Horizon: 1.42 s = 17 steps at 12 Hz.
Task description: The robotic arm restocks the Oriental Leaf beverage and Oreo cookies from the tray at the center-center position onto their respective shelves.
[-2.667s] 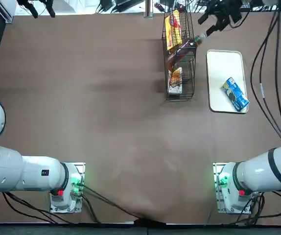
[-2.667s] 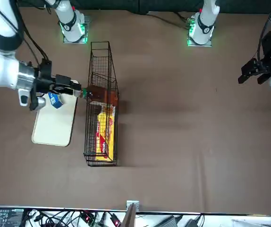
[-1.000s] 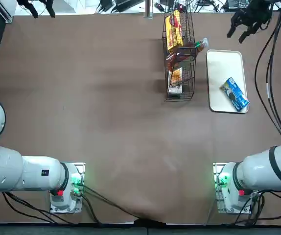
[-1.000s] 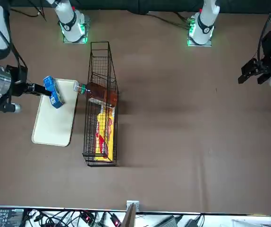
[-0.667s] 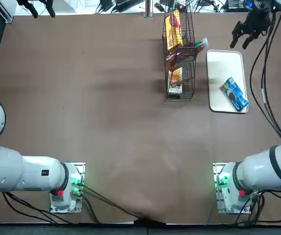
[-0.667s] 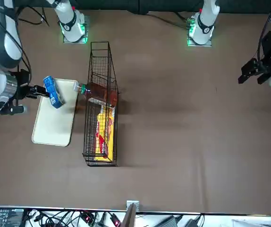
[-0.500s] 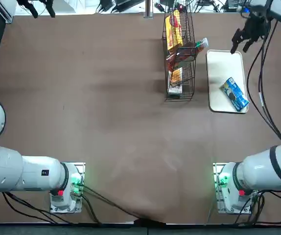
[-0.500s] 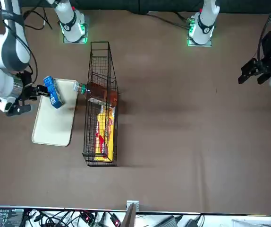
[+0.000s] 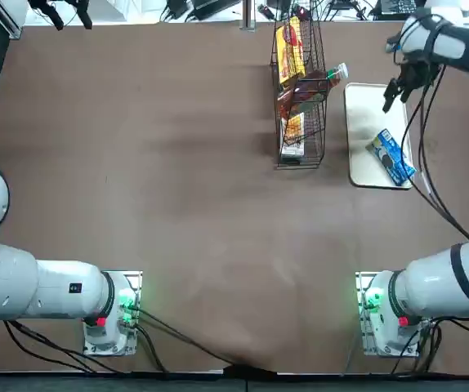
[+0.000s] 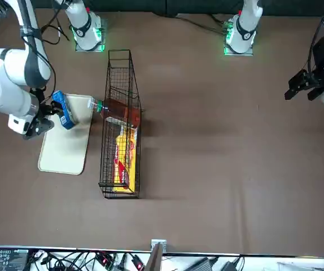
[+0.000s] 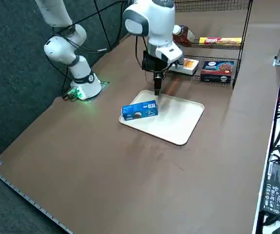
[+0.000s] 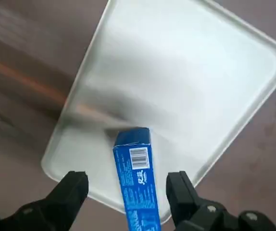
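Note:
The blue Oreo cookies packet [image 9: 392,155] lies on the near half of the white tray [image 9: 373,106], to the right of the shelves [image 9: 300,139], a black wire rack. The Oriental Leaf beverage [image 9: 320,80] lies across a rack tier, its white cap poking out toward the tray. My right gripper [image 9: 391,95] hangs open above the far half of the tray and points down. In the wrist view its fingers [image 12: 74,188] stand either side of the packet [image 12: 135,183], apart from it. The side view shows the gripper [image 11: 156,89] just behind the packet [image 11: 140,109].
A yellow and red snack packet lies at the rack's far end. A dark blue box [image 11: 217,68] and an orange-and-white packet [image 11: 188,65] sit on a lower tier. Black cables [image 9: 431,155] trail from the arm past the tray's right side.
My gripper let go of the bottle, which stays in the rack, swung away to the right, then came back over the tray toward the Oreo packet.

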### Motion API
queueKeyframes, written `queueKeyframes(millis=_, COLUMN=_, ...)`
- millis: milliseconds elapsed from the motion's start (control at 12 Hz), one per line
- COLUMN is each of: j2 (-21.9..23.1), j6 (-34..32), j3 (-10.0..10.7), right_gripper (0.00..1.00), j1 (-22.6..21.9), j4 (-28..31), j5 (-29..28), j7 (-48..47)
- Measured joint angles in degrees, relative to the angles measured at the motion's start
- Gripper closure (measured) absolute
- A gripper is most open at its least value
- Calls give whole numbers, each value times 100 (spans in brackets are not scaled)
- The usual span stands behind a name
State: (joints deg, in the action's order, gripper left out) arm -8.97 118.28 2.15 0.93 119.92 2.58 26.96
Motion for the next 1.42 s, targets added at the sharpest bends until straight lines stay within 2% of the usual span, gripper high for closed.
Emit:
queueKeyframes(millis=500, j2=51, j6=803, j3=0, right_gripper=0, j1=6, j4=850, j5=59, j7=469)
queueKeyframes(millis=1083, j2=55, j6=1577, j3=17, right_gripper=0, j1=83, j4=1379, j5=108, j7=1109)
queueKeyframes(millis=1417, j2=33, j6=1728, j3=33, right_gripper=0, j1=186, j4=1523, j5=110, j7=1229)
